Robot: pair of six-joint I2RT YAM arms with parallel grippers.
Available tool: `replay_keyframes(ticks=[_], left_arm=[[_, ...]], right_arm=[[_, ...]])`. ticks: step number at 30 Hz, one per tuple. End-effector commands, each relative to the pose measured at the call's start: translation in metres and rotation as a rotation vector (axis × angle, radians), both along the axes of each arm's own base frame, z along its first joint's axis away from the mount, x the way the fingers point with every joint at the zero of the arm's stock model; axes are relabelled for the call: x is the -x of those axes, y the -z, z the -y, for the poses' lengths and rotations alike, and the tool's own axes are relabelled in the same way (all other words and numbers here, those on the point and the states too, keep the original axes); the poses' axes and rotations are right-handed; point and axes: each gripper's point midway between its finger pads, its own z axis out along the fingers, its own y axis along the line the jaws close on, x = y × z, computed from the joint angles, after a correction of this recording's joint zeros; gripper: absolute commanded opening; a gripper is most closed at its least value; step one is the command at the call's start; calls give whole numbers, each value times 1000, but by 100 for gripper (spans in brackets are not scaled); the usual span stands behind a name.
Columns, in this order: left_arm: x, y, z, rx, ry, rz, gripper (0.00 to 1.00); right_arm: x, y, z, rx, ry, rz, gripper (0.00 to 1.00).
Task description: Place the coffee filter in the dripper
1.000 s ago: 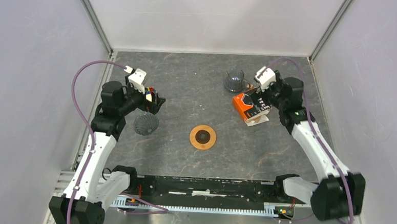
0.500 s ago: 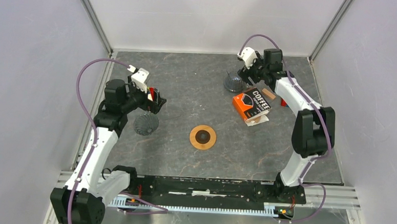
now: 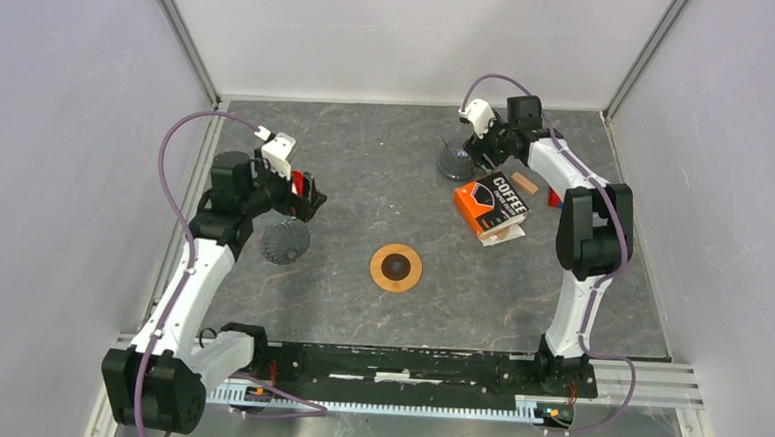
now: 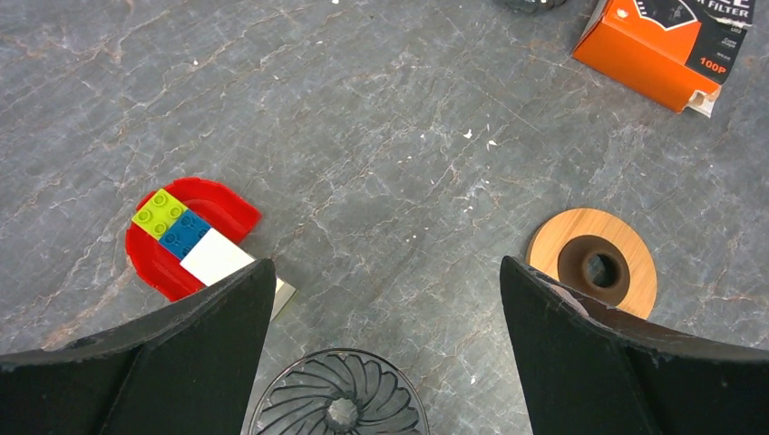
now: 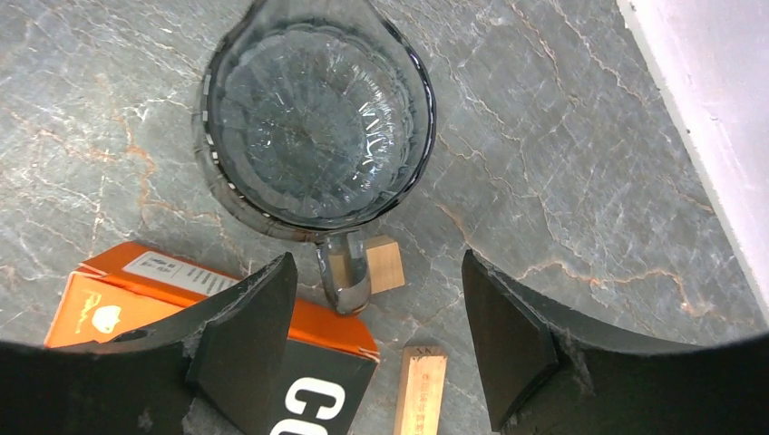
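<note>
The dripper (image 3: 285,241), a dark ribbed see-through cone, stands at the left; in the left wrist view it (image 4: 337,403) sits at the bottom edge between my fingers. My left gripper (image 3: 303,196) (image 4: 385,272) is open and empty just above and beyond it. My right gripper (image 3: 479,148) (image 5: 378,263) is open and empty over the handle of a glass cup (image 5: 317,118) at the back right. No white paper cone is in view. The orange "COFFEE" box (image 3: 491,206) (image 5: 118,283) lies beside the cup.
A tan disc with a dark centre (image 3: 396,267) (image 4: 591,265) lies mid-table. A red piece carrying small bricks (image 4: 186,234) lies under my left gripper. A wooden cube (image 5: 385,263) and a wooden stick (image 5: 419,394) lie by the cup handle. White walls enclose the table.
My right arm swung from above the orange box back and left to the glass cup. My left gripper lowered slightly and stays open above the dripper.
</note>
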Motion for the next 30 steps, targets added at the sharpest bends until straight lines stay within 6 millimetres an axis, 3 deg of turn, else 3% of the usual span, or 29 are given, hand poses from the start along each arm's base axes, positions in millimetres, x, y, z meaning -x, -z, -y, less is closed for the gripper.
replay_keyframes(ticks=[1,11,21,30], left_arm=[[-8,-10,1,-24,24,52,100],[-12,-8,0,-26,20,42,100],[-7,-17,4,-23,50,70,100],[-4,-22,4,4,27,79,100]], right_arm=[[-18,-5,0,-36,-10,35,72],[-20,11,-10,-74,-48,2,53],[-11,15,-21,-143,-52,-43,26],[25,8,-42,-222,-75,-75,11]])
